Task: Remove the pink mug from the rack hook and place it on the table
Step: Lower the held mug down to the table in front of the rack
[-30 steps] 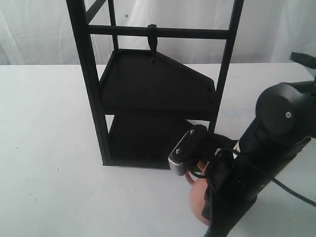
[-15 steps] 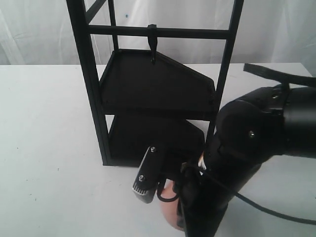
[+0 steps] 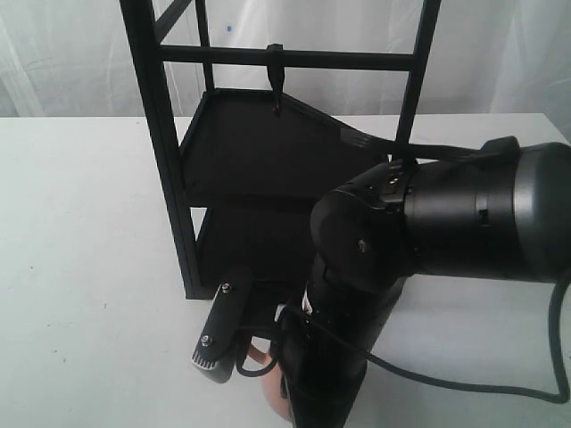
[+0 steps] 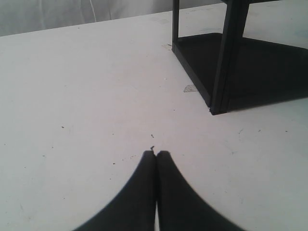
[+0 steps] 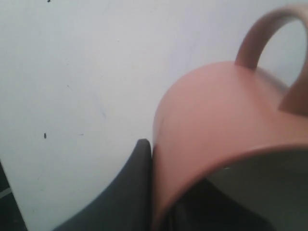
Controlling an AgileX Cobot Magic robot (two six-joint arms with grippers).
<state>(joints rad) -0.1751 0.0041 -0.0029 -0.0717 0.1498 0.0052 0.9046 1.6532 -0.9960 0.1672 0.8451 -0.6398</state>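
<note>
The pink mug (image 5: 216, 115) is pinched by its wall in my right gripper (image 5: 161, 192), one finger (image 5: 125, 192) outside and the other inside the cream interior; its loop handle (image 5: 269, 33) points away. In the exterior view only a sliver of the pink mug (image 3: 268, 385) shows low in front of the rack (image 3: 165, 160), behind my right arm (image 3: 401, 250), just above the table (image 3: 80, 267). The rack hook (image 3: 276, 78) on the crossbar hangs bare. My left gripper (image 4: 157, 155) is shut on nothing, well above the white tabletop (image 4: 86, 96).
The rack's foot and lower shelf (image 4: 250, 67) stand well away from my left gripper. Two dark shelves (image 3: 277, 160) fill the rack. A black cable (image 3: 482, 385) trails from the right arm across the table. A white curtain hangs behind.
My right arm has swung leftward and down in the exterior view, carrying the mug from the rack's right foot toward the front of the rack. The arm now blocks more of the shelves.
</note>
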